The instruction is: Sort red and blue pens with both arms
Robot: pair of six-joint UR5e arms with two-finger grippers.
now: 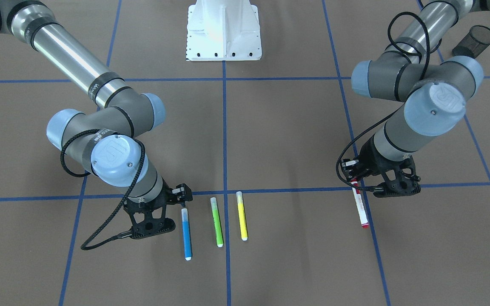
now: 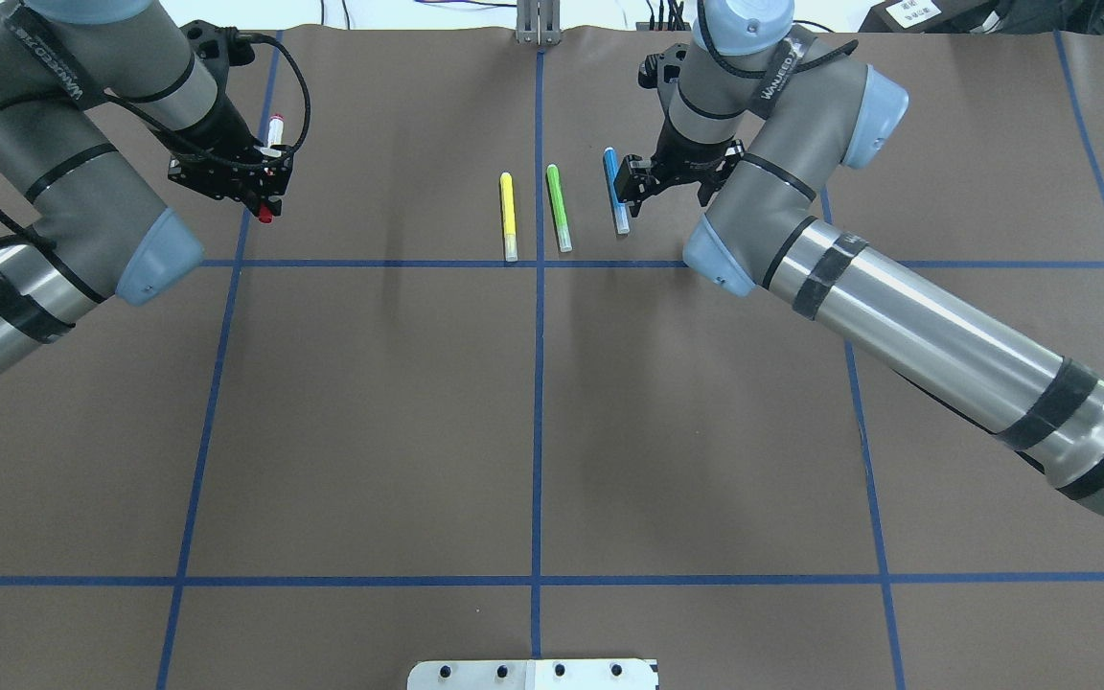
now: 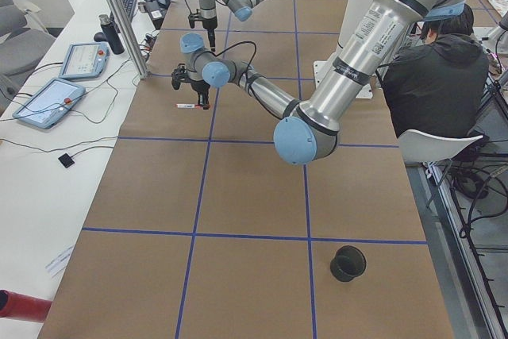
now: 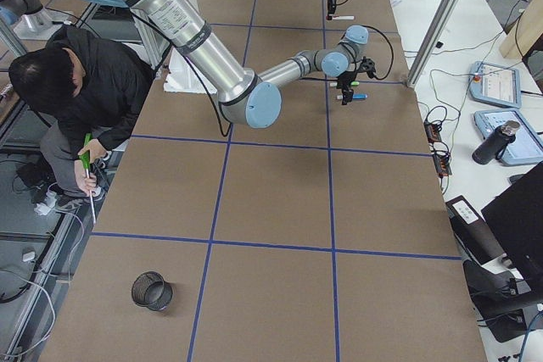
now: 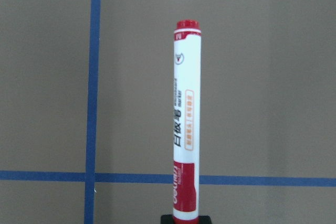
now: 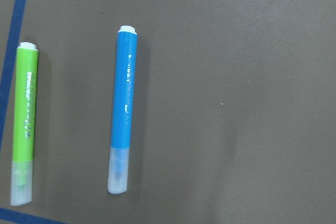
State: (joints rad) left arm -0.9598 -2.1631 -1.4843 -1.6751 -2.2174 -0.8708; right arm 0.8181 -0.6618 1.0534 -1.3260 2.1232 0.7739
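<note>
The left gripper (image 1: 357,182) is clenched on the red pen (image 1: 360,206) near its cap end. The barrel sticks out toward the far side of the table (image 1: 296,140), over a blue tape line. It is lifted clear of the table.

The right gripper (image 1: 172,210) holds nothing and its jaws look spread. It hangs just beside the blue pen (image 1: 187,233), which lies flat on the table. The green pen (image 1: 217,223) is near it on the other side, and the yellow pen (image 1: 241,216) lies past that.

To my eye the step in hand is the right arm's pick of the blue pen. It should slide sideways until the jaws straddle the barrel crosswise, around the middle rather than the clear cap. Then it should drop straight down so the inner finger lands between blue and green without nudging green. It should close only once both fingers are low on the barrel, or the round pen may roll away.

There are 2 mesh cups, 1 toward each end of the table (image 3: 348,263) (image 4: 153,290), and they look like the likely bins.
</note>
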